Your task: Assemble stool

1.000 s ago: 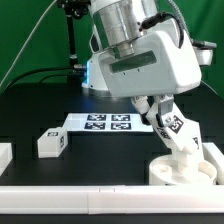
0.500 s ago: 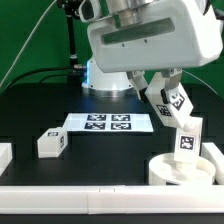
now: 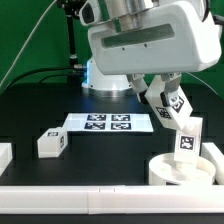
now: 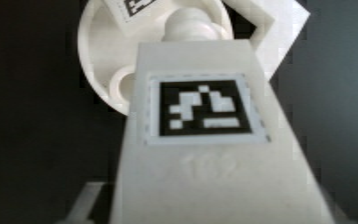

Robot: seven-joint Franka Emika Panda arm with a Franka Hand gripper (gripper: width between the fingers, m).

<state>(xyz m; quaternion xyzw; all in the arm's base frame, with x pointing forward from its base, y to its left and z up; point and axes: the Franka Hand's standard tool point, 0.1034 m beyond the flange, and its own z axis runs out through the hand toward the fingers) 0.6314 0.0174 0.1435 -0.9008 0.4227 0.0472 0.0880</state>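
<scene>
The round white stool seat lies at the exterior view's right front. One tagged white leg stands upright in it. My gripper hangs above the seat and is shut on a second tagged leg, held tilted. In the wrist view this held leg fills the picture, with the seat beyond it and one finger showing beside it. A third leg lies loose on the black table at the exterior view's left.
The marker board lies flat mid-table behind the loose leg. A plain white border block sits at the left edge. A white border strip runs along the front. A green backdrop stands behind the arm's base.
My gripper has risen from just above the seat, carrying the held leg up with it. The upright leg in the seat now shows clear below it. Little has moved in the last half second.
</scene>
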